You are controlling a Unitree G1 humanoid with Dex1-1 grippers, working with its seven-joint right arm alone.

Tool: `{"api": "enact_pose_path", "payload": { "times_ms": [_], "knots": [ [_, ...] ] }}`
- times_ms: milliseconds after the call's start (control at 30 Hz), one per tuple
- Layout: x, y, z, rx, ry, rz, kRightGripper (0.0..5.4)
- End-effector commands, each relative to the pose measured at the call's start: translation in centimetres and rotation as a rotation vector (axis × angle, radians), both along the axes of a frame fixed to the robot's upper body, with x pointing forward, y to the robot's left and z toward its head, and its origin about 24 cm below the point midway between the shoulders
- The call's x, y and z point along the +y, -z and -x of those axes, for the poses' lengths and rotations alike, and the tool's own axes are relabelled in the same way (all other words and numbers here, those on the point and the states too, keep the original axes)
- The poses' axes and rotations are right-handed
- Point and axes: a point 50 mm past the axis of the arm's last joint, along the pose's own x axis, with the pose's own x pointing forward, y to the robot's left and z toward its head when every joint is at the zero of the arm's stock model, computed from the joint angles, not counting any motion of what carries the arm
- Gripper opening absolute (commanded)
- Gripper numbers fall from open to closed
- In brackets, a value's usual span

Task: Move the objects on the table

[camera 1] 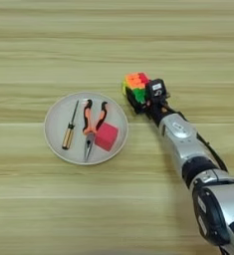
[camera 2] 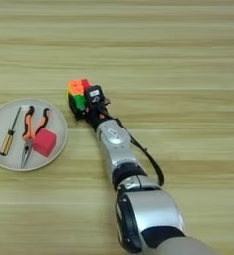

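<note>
One plate [camera 1: 56, 112] — pliers [camera 1: 91, 127], screwdriver [camera 1: 70, 127], red cube [camera 1: 106, 136]

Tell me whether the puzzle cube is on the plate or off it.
Off. The puzzle cube sits on the bare table just right of the plate, at the gripper.

On the round grey plate [camera 1: 56, 144] lie, left to right, the thin amber-handled screwdriver [camera 1: 69, 127], orange-handled pliers [camera 1: 91, 127] and small plain red cube [camera 1: 106, 136]. The multicolour puzzle cube [camera 1: 135, 87] sits on the light-brown wooden table [camera 1: 116, 40], just right of the plate.
</note>
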Motion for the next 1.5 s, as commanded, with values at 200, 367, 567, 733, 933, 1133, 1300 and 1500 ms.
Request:
{"api": "enact_pose_path", "payload": {
  "times_ms": [200,367,567,733,933,1133,1300,1500],
  "knots": [
    [0.5,-3.6,-2.1,-0.11,-0.016,0.03,3.33],
    [0.5,-3.6,-2.1,-0.111,-0.012,0.027,4.14],
    [0.4,-3.8,-2.2,-0.121,-0.008,0.018,4.79],
    [0.5,-4.1,-2.2,-0.145,-0.009,-0.005,5.35],
    [0.5,-4.7,-2.3,-0.187,0.0,-0.032,5.35],
    [0.5,-5.8,-2.3,-0.255,0.008,-0.093,5.35],
    [0.3,-6.5,-2.3,-0.302,0.018,-0.136,5.35],
    [0.4,-6.8,-2.1,-0.344,0.008,-0.122,5.35]
  ]
}}
